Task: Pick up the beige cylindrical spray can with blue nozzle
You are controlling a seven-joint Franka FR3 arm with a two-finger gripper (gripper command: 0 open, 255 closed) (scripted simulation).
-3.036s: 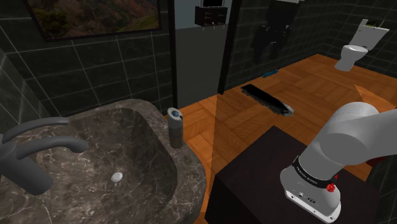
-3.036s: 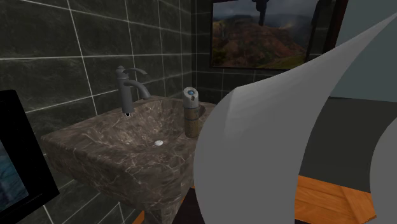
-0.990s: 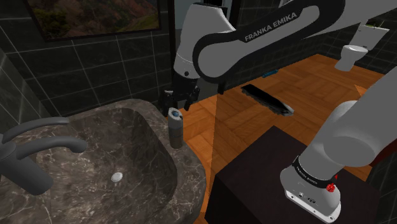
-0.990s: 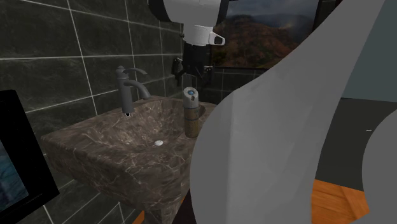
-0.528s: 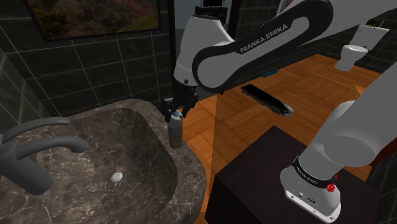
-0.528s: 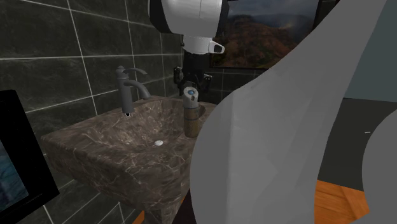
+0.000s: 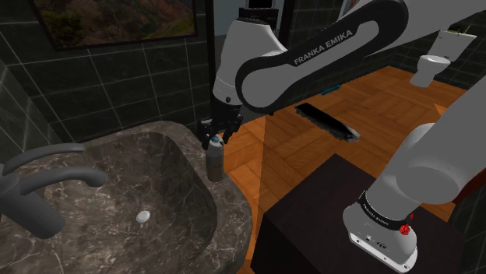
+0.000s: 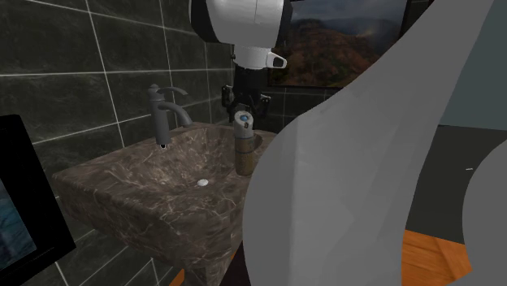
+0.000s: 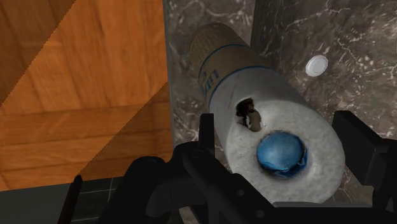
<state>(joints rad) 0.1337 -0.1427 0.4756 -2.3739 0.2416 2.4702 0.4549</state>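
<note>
The beige spray can [image 7: 214,162] stands upright on the dark marbled sink's rim [image 7: 234,214]. The gripper [image 7: 216,139] straddles its blue nozzle [image 9: 280,151], fingers spread, not clasping.

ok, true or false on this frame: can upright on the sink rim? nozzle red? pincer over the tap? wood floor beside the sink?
1. The spray can stands upright on the rim of the sink. True.
2. The can's nozzle is red. False: it is blue.
3. The pincer hangs over the tap. False: it is at the can's top, open, one finger on each side.
4. The floor beside the sink is wood. True.
</note>
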